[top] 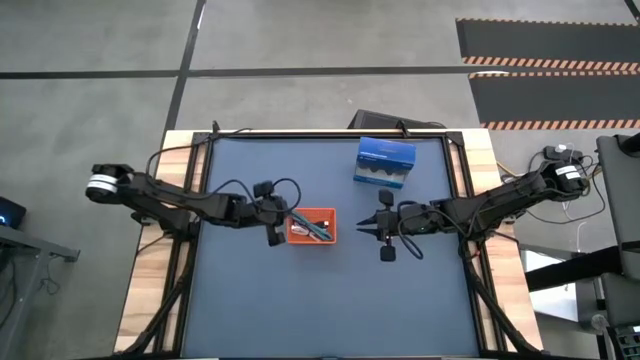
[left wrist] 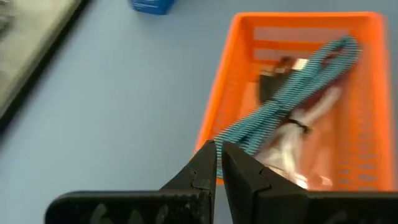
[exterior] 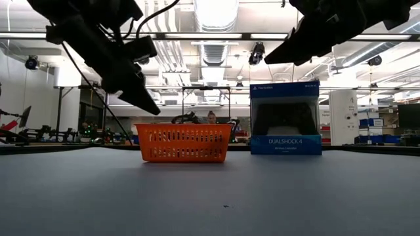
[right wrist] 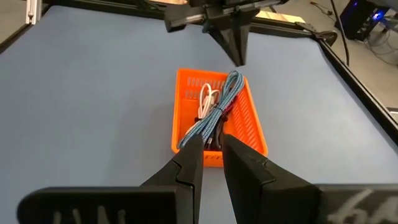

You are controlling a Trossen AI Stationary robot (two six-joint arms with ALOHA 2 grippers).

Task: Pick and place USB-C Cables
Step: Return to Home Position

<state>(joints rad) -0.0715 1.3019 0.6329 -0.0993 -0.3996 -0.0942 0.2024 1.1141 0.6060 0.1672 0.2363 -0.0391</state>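
The orange tray (top: pixel 326 237) stands mid-table and holds the cables. The teal cable (left wrist: pixel 292 93) lies slantwise on top, its end over the rim. Under it lie the white cable (right wrist: pixel 208 96), the black cable (left wrist: pixel 269 82) and something reddish. My left gripper (left wrist: pixel 217 157) hovers above the tray's left end (top: pixel 290 224), fingers shut, touching nothing; in the low view it is (exterior: pixel 155 111) clear above the rim. My right gripper (right wrist: pixel 212 149) is to the right of the tray (top: pixel 364 226), raised off the table, its fingers a little apart and empty.
A blue game-controller box (top: pixel 385 163) stands upright behind the tray toward the far right (exterior: pixel 285 118). The dark table mat (top: pixel 330 300) is bare on the near side. Black arm wires loop beside both grippers (top: pixel 285 190).
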